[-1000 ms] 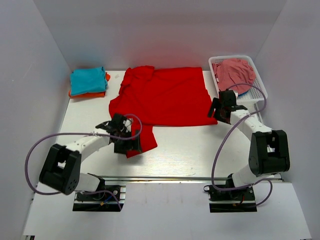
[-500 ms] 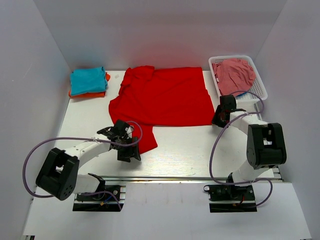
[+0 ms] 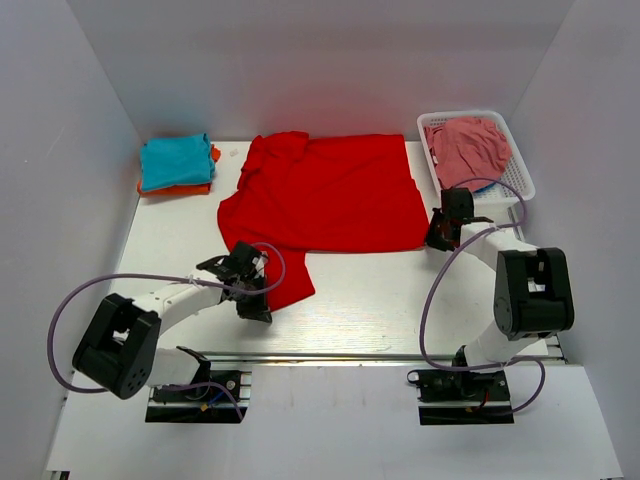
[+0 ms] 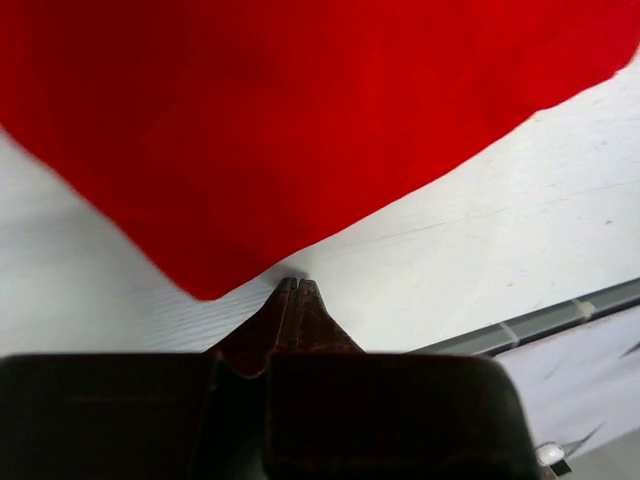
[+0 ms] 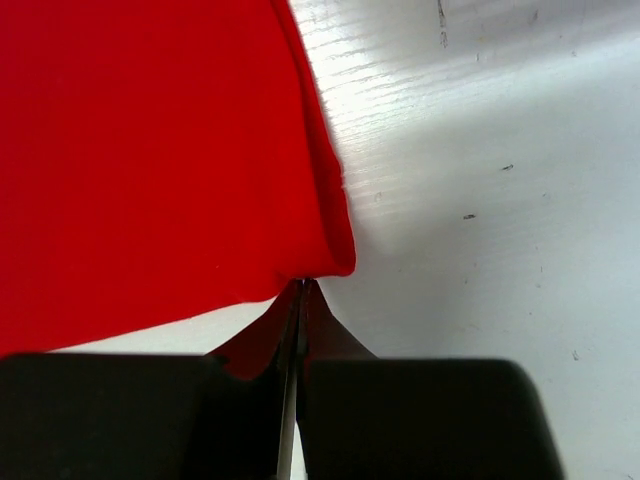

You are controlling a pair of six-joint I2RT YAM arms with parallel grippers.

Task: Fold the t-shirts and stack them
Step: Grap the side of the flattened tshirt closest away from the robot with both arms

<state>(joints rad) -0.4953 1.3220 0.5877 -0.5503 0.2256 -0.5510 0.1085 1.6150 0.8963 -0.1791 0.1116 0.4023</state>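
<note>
The left fingers [image 4: 275,325] and right fingers [image 5: 325,330] are each closed at a near corner of the red t-shirt [image 3: 330,195], which spreads away ahead of them; whether cloth is pinched is unclear.

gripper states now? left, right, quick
Left gripper: closed at edge of the bright red cloth t-shirt; grip cannot be told.
Right gripper: closed on that shirt's corner.
</note>
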